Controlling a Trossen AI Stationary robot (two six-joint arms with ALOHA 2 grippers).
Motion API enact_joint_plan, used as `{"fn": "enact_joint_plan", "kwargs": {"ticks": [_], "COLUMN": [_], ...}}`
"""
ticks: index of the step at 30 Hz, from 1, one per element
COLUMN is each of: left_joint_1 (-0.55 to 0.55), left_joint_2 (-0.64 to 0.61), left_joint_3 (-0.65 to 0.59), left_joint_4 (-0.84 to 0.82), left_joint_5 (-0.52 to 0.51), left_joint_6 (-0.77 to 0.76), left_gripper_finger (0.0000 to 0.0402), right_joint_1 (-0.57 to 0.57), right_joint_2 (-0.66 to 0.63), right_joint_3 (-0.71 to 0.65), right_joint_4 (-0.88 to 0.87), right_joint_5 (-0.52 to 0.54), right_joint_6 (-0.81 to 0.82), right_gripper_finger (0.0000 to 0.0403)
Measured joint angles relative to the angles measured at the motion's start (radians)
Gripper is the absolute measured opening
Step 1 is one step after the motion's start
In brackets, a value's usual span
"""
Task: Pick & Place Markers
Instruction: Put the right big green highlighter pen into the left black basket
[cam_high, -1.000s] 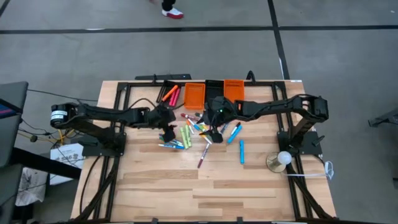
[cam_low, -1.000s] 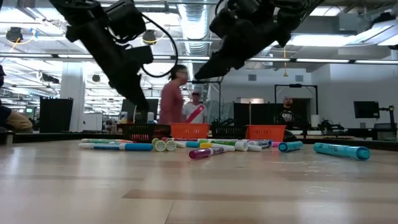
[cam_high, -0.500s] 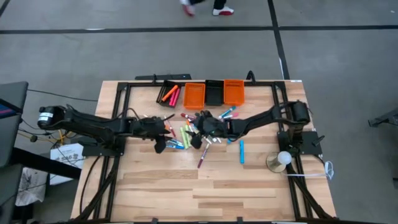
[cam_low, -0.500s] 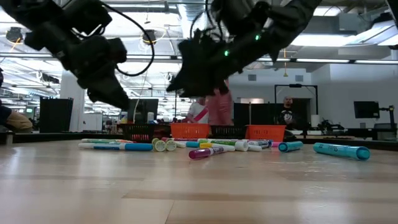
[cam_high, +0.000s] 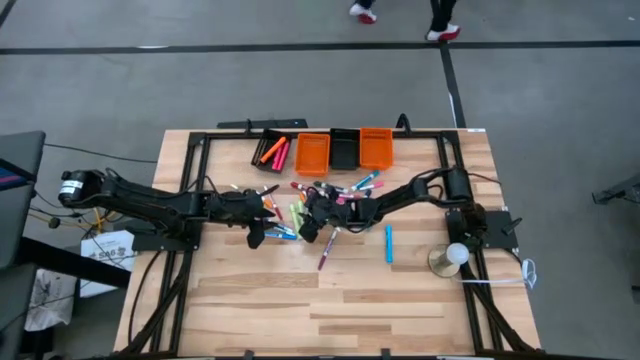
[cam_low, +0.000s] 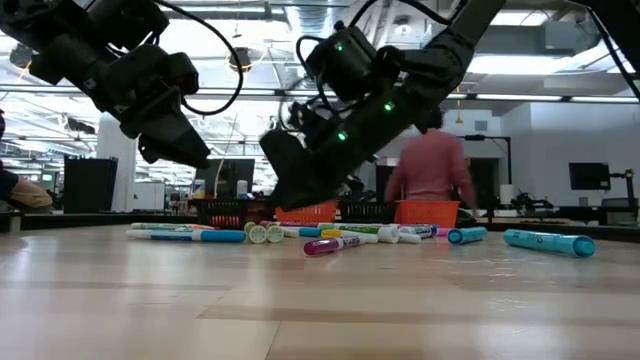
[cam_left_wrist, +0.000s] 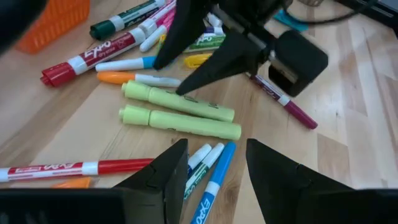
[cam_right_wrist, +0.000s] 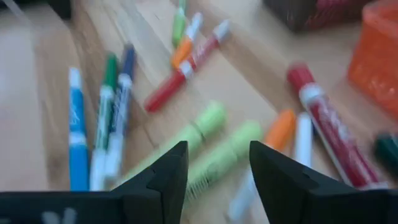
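Many coloured markers (cam_high: 300, 208) lie loose in the middle of the table. Two light green ones (cam_left_wrist: 180, 115) lie side by side among them. My right gripper (cam_high: 308, 226) is down low over this pile, open. In the left wrist view its fingertips (cam_left_wrist: 168, 78) stand by the far light green marker and an orange one (cam_left_wrist: 118, 77). My left gripper (cam_high: 260, 235) hangs open above the pile's left side, over blue markers (cam_left_wrist: 211, 180), holding nothing. In the low view it (cam_low: 195, 155) is well clear of the table. My right gripper comes slanting down from the table's right, and its fingertips (cam_left_wrist: 179, 92) reach the light green marker's long side (cam_left_wrist: 186, 102). I cannot tell whether they touch it. All the loose markers lie flat on the table.
Along the far edge stands a row of bins: a black one (cam_high: 270, 152) holding orange and pink markers, an orange one (cam_high: 312, 152), a black one (cam_high: 345, 148), an orange one (cam_high: 376, 146). A purple marker (cam_high: 326, 252) and a blue marker (cam_high: 389, 243) lie apart. A person (cam_low: 430, 170) walks behind.
My right gripper has come down from near the bins toward the table's left and near side, rolling as it went, and now stands low at the marker pile. My left gripper moved a little toward the table's near side, then kept still. The markers have stayed where they were.
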Motion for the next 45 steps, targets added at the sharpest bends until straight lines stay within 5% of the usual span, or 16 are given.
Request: {"fn": "enact_joint_plan", "kwargs": {"ticks": [9, 26, 39, 45], "left_joint_1": [0.000, 0.001, 0.001, 0.001], "left_joint_2": [-0.001, -0.001, -0.001, -0.001], "left_joint_3": [0.000, 0.000, 0.001, 0.001], "left_joint_4": [0.017, 0.033, 0.039, 0.040], "left_joint_5": [-0.004, -0.008, -0.008, -0.008], "left_joint_6": [0.004, 0.019, 0.023, 0.023], "left_gripper_finger": [0.0159, 0.0159, 0.0159, 0.0159], "right_joint_1": [0.002, 0.002, -0.012, -0.005], "right_joint_2": [0.007, 0.045, 0.104, 0.098], "right_joint_3": [0.003, 0.005, 0.078, 0.076], "right_joint_4": [-0.018, -0.002, -0.099, -0.109], "right_joint_5": [-0.003, -0.007, -0.012, -0.007], "right_joint_6": [0.048, 0.064, 0.035, 0.011], "right_gripper_finger": [0.0154, 0.0239, 0.0236, 0.0172]}}
